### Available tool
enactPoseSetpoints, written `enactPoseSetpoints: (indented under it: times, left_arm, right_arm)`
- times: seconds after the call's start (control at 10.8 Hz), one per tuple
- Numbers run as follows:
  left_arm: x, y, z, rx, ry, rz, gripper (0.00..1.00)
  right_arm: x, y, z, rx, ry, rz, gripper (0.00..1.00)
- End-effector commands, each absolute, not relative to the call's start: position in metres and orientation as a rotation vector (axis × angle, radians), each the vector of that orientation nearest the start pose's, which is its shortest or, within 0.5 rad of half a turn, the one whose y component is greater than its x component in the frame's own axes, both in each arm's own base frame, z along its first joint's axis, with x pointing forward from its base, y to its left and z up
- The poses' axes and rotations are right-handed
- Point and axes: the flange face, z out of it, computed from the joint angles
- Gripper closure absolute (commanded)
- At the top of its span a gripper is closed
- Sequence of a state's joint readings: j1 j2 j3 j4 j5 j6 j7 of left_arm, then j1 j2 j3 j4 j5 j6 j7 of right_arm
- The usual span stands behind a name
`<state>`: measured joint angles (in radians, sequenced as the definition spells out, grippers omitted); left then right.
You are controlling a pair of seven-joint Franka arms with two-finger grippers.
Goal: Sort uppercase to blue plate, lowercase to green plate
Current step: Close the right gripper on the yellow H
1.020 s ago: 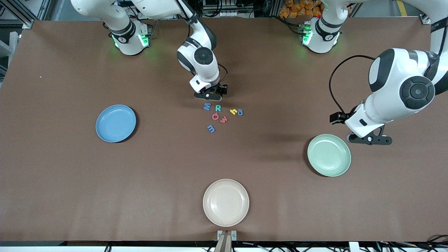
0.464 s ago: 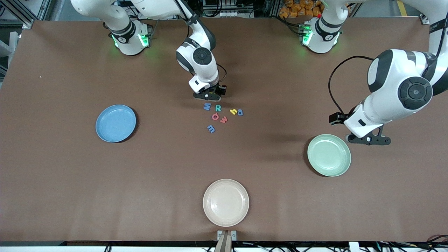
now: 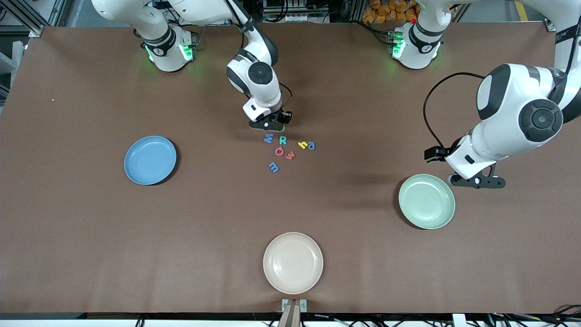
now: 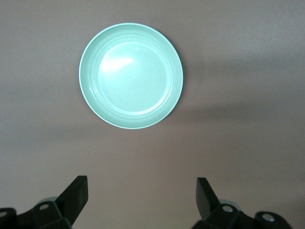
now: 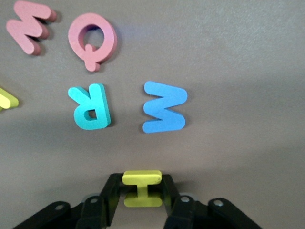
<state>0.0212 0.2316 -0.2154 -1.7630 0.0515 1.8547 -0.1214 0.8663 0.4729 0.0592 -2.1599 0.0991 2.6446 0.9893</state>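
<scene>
Right gripper (image 5: 140,191): fingers (image 5: 110,195) clenched on the yellow H (image 5: 141,188), above the table (image 3: 91,227) beside the letter cluster. Risk: narrow purchase; the H may twist free during transit to the blue plate (image 3: 150,160). Blue W (image 5: 164,106) and teal R (image 5: 90,107) lie near. Left gripper (image 4: 140,200) waits, fingers spread, by the green plate (image 3: 426,201).

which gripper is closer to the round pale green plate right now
Left. The left gripper hangs open just beside the round pale green plate. The right gripper, shut on the yellow foam letter H, is over the letter cluster mid-table.
</scene>
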Motion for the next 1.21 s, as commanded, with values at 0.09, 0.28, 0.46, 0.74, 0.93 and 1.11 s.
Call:
enactPoseSetpoints:
  times: [0.09,0.28,0.46,0.74,0.93,1.11]
  left_arm:
    - [0.592,-0.111,0.431,-3.143,0.108,0.181,0.0]
    - [0.589,-0.128,0.432,-3.155,0.099,0.185,0.0]
    - [0.584,-0.146,0.431,-3.157,0.073,0.19,0.0]
    - [0.573,-0.185,0.424,-3.164,0.044,0.196,0.0]
    - [0.563,-0.209,0.408,-3.175,0.099,0.177,0.0]
    - [0.549,-0.233,0.381,-3.184,0.033,0.161,0.0]
  right_arm:
    - [0.343,0.439,0.175,-3.072,0.235,0.089,0.74]
    - [0.344,0.439,0.176,-3.073,0.239,0.09,0.77]
    - [0.355,0.432,0.187,-3.071,0.259,0.092,0.77]
    - [0.391,0.393,0.212,-3.118,0.141,0.176,0.78]
    - [0.409,0.372,0.232,-3.137,0.057,0.234,0.78]
    - [0.431,0.341,0.242,-3.14,-0.033,0.267,0.78]
